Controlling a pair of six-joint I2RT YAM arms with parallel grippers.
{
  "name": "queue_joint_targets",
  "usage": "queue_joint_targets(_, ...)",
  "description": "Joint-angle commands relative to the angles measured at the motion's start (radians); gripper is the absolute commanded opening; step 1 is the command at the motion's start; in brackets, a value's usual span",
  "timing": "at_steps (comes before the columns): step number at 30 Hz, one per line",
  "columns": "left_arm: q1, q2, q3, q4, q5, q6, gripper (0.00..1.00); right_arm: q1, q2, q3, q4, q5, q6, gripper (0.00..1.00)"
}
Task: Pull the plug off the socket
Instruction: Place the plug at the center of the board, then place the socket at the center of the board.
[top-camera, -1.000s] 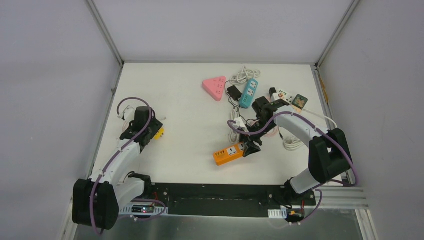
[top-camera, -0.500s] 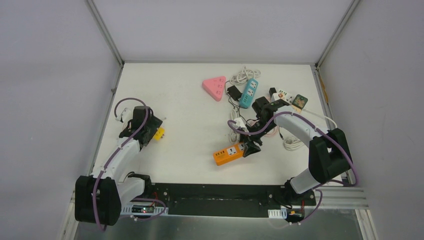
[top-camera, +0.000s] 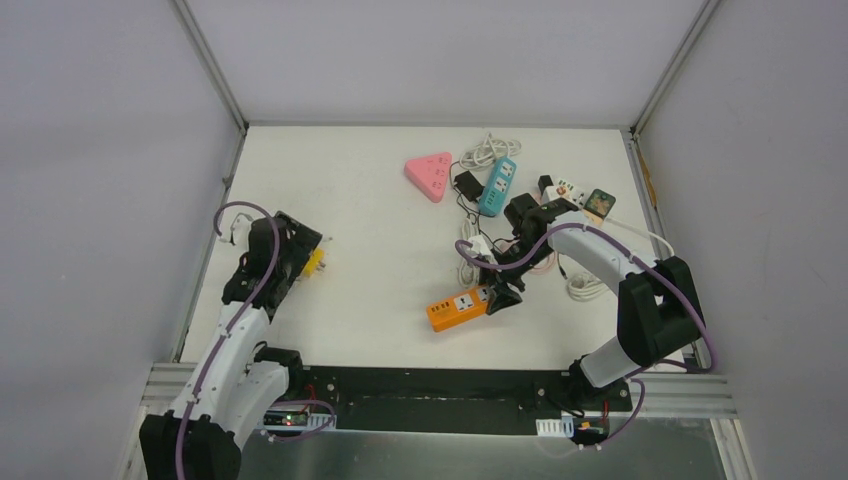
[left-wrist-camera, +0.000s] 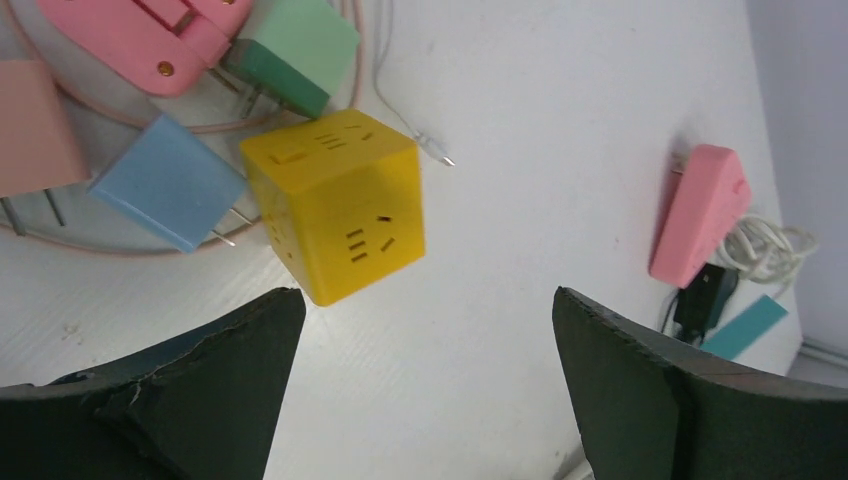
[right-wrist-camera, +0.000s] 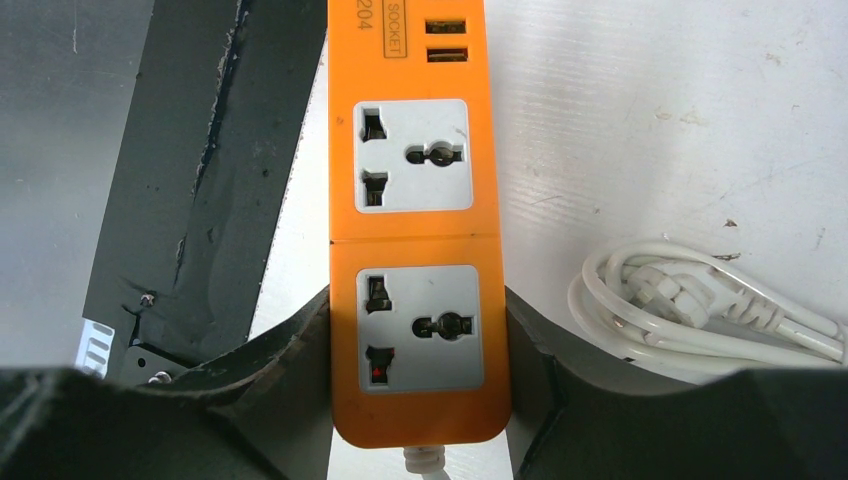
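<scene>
A yellow cube socket (left-wrist-camera: 335, 205) sits on the white table, with no plug in the faces I can see. A blue plug (left-wrist-camera: 165, 195) lies just left of it, prongs bare and pointing at the cube. My left gripper (left-wrist-camera: 425, 310) is open wide just short of the cube, nothing between its fingers; from above it (top-camera: 300, 252) is next to the cube (top-camera: 316, 263). My right gripper (right-wrist-camera: 418, 340) is shut on the cord end of an orange power strip (right-wrist-camera: 418, 200), whose two sockets are empty; in the top view this strip (top-camera: 455, 308) lies near the table's front.
A green plug (left-wrist-camera: 290, 55) and pink adapters (left-wrist-camera: 140, 35) lie behind the cube. Far back sit a pink triangular strip (top-camera: 430, 175), a teal strip (top-camera: 498, 186), a black adapter (top-camera: 467, 183) and small plugs (top-camera: 575, 190). A white coiled cord (right-wrist-camera: 690, 310) lies right of the orange strip.
My left gripper has opened and risen a little, staying near the yellow cube. The right arm and the orange strip have not moved.
</scene>
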Motion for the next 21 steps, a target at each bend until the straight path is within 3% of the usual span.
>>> queue_joint_targets(1,0.006,-0.090,0.054,-0.017,0.157,0.069,0.99,-0.006,-0.040,0.051,-0.052,-0.053,-0.022,0.00)
queue_joint_targets(5,0.002,-0.127,0.048,0.081,0.389,0.156,0.99,-0.010,-0.049,0.064,-0.068,-0.061,-0.023,0.00)
queue_joint_targets(10,-0.100,-0.096,-0.074,0.571,0.752,0.187,0.91,-0.044,-0.079,0.091,-0.114,-0.096,-0.027,0.00)
queue_joint_targets(16,-0.471,0.010,-0.068,0.786,0.670,0.410,0.91,-0.123,-0.102,0.143,-0.235,-0.201,-0.092,0.00)
queue_joint_targets(21,-0.639,0.107,-0.080,0.961,0.620,0.562,0.92,-0.164,-0.102,0.176,-0.313,-0.252,-0.136,0.00)
